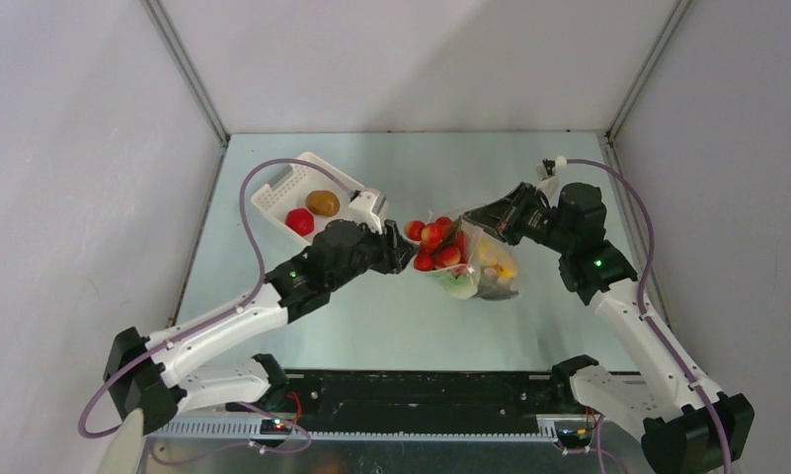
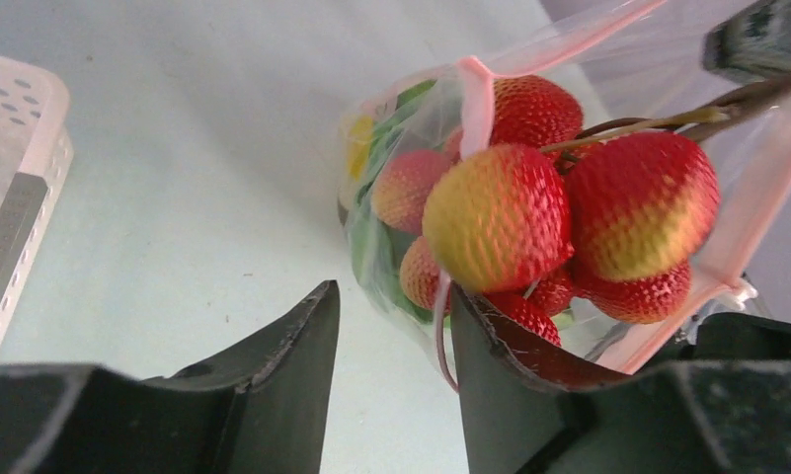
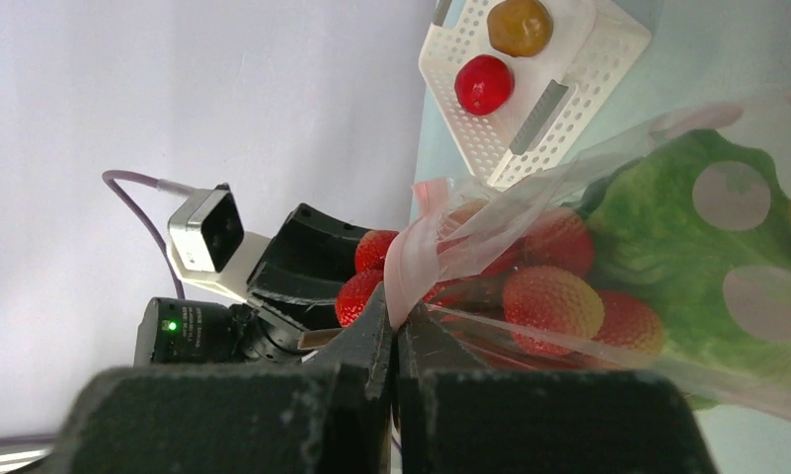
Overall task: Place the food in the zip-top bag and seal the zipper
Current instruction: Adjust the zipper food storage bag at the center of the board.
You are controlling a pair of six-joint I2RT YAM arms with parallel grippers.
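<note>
**First onlooker:** Top external view first. Where does the bag sit on the tabletop (image 1: pixel 371 326)?

**Second onlooker:** Right of the middle. The white basket (image 1: pixel 282 188) is well apart from it, up on the left, with a brown piece (image 1: pixel 322 202) and a red piece (image 1: pixel 299 221) lying in it. The zip-top bag (image 1: pixel 485 267) hangs from the right pincer (image 1: pixel 470 219), which is clamped together on its pink rim.

**First onlooker:** And the bunch of red fruit (image 1: pixel 435 242)?

**Second onlooker:** It's at the bag's mouth, half in, between the two pincers. The left pincer (image 1: pixel 403 252) is just to its left, jaws apart, with part of the bag's pink rim between them.

**First onlooker:** So which way does it need to go?

**Second onlooker:** The mouth faces the left arm, and the bag's length runs away from it, down and to the right. The left arm is nearer the bunch, so I'd guess a nudge rightward, deeper along that line. The zipper (image 3: pixel 406 262) is spread open around the fruit, so it isn't sealed yet.
</note>
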